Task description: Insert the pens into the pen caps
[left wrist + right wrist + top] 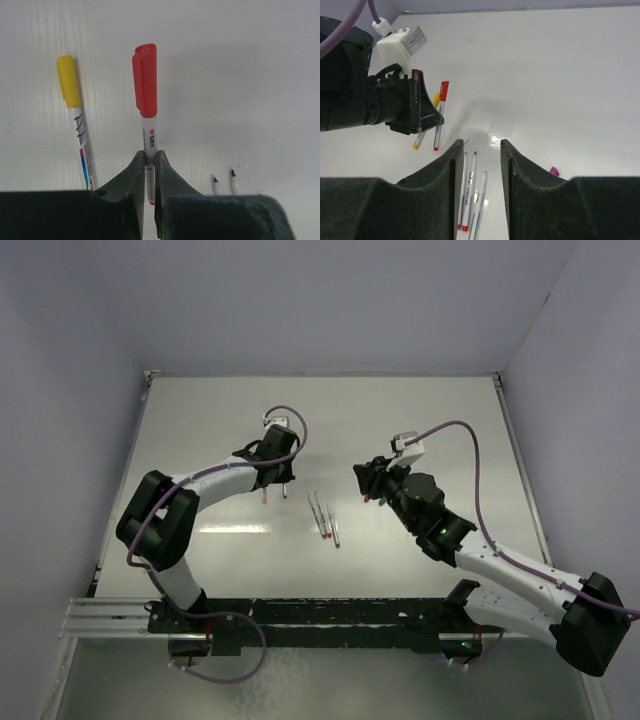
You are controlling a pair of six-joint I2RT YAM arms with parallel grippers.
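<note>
The task looks partly done. The left gripper (149, 156) is clamped on the clear barrel of the red pen (148, 136), whose red cap (145, 80) sits fully over the tip. Just beside it on the white table (560, 75) lies the yellow pen (80, 135), its yellow cap (68, 80) also on. So two pens seem finished, though the red one is not yet released.

Three bare pens (471, 192) lie close together near the middle of the table, to the left of the right gripper (480, 146), whose fingers stand apart with nothing between them. A purple cap (554, 171) lies loose near that gripper. One other loose cap, a green one, shows beside it, but where the last one is cannot be told. By this count, three pens are left to cap.

The red pen's barrel carries a small red "M&G" mark followed by characters too small to read. The yellow pen shows black strokes and a rainbow stripe, with no legible words.
</note>
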